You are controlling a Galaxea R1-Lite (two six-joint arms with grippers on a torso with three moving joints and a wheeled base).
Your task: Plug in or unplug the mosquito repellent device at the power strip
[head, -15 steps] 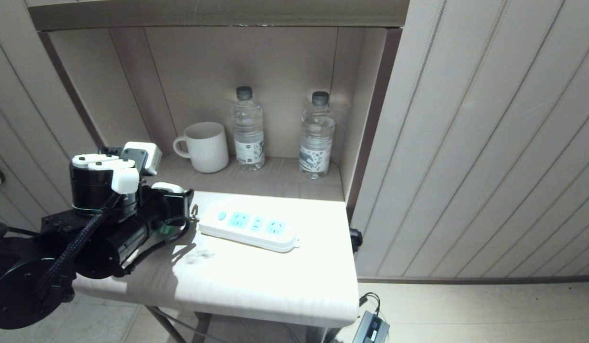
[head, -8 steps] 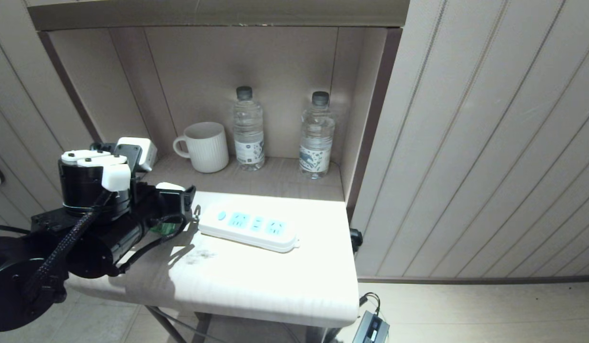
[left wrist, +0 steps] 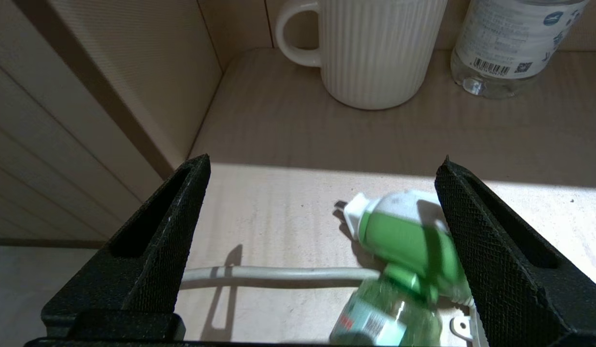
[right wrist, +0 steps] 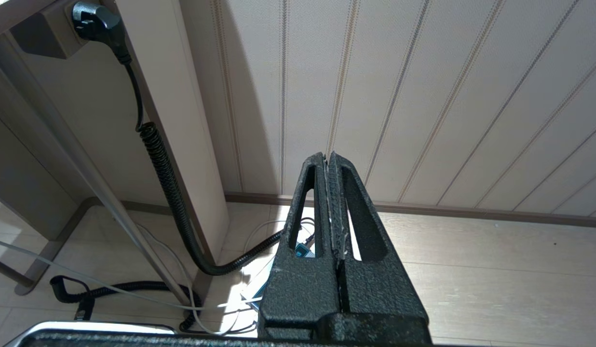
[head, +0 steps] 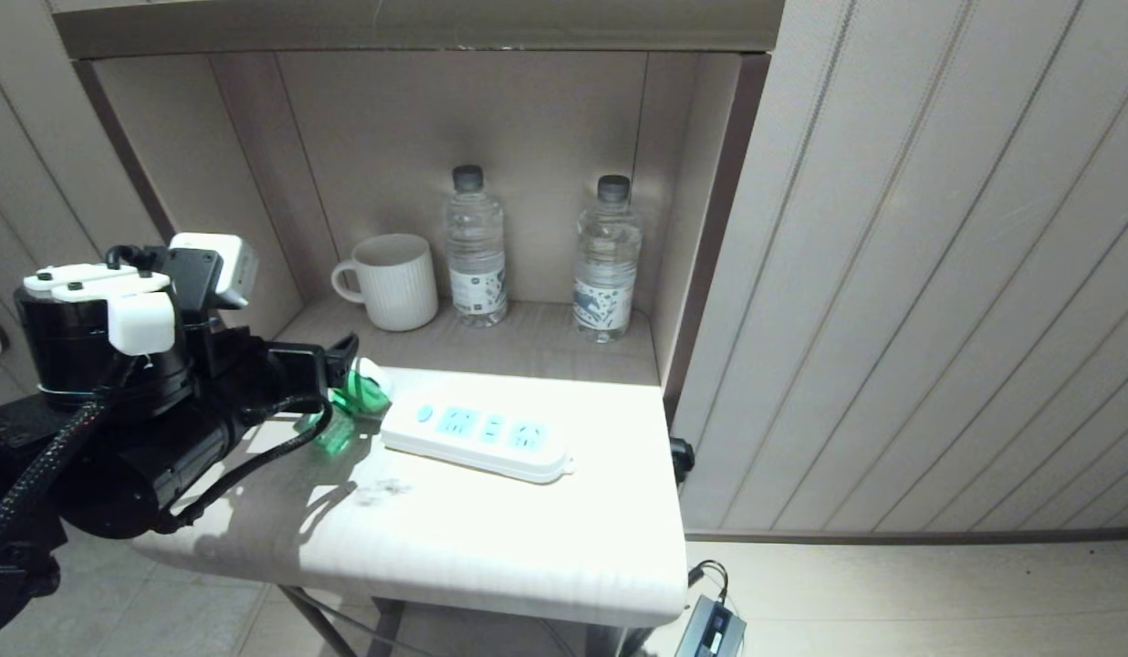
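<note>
Unplugged, the mosquito repellent device lies on its side at the table's left edge, beside the power strip. The left gripper gapes wide, empty. Light, slick, probably brittle: grip the white cap

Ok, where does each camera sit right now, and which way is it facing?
Head: high, looking down at the table and power strip; left arm and left tool show.
Left wrist: behind the open left tool, facing the mosquito repellent device lying on its side, and the mug.
Right wrist: low, facing wall panels and floor cables; right tool shut.
Head and left wrist share device and mug.
</note>
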